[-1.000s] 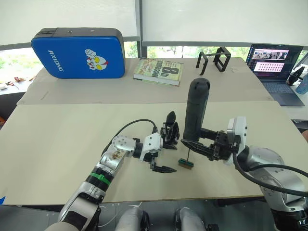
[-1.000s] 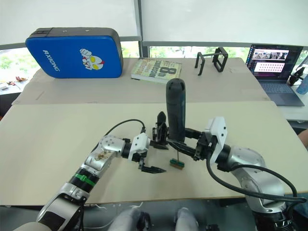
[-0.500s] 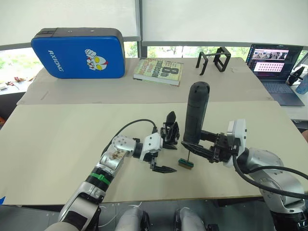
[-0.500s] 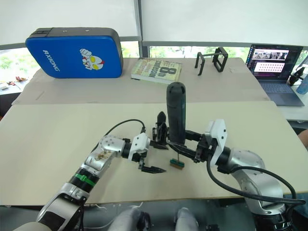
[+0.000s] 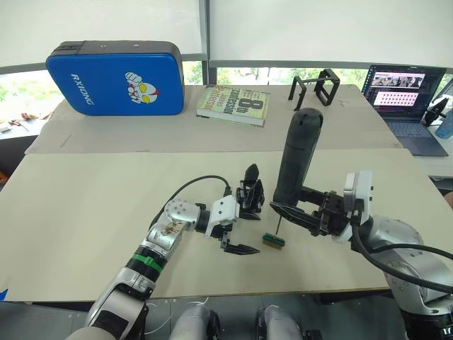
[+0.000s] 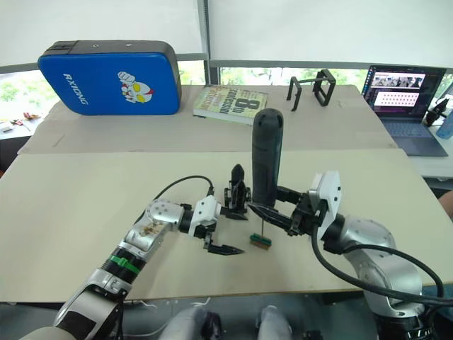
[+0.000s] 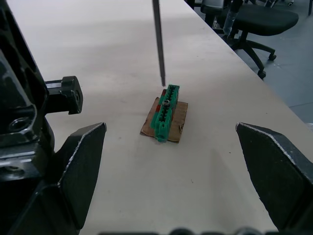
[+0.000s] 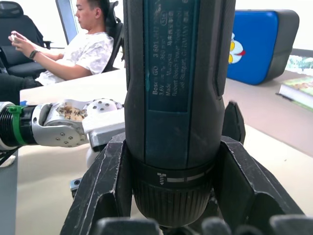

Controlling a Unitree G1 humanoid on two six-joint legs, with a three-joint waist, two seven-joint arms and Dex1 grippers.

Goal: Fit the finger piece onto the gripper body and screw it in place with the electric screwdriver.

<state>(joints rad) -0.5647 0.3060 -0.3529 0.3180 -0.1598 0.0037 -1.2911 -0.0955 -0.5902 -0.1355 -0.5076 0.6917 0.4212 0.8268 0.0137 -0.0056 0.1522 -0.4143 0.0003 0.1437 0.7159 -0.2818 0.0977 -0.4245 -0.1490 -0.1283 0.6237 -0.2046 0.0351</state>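
- The left gripper (image 5: 244, 225) is seen near the front edge of the pale beige surface (image 5: 85, 205); its jaws are spread, one finger lying low over the surface and the other reaching to the small black blocky gripper body (image 5: 250, 198), though a grip on it cannot be confirmed.
- The small black tapered plastic finger piece (image 5: 250, 173) is seen standing up from the gripper body; it is judged light, stiff and thin, so it is best taken by its broad base.
- The tiny green block on a brown card (image 7: 165, 112) lies just beside, with the thin metal bit (image 7: 158, 39) poised just above it.
- The thick matte-black cylindrical electric screwdriver (image 5: 296, 156) is held tilted, pinched low on its barrel by the jaws of the right gripper (image 5: 301, 212); it is judged top-heavy and smooth, so a low, firm hold suits it.
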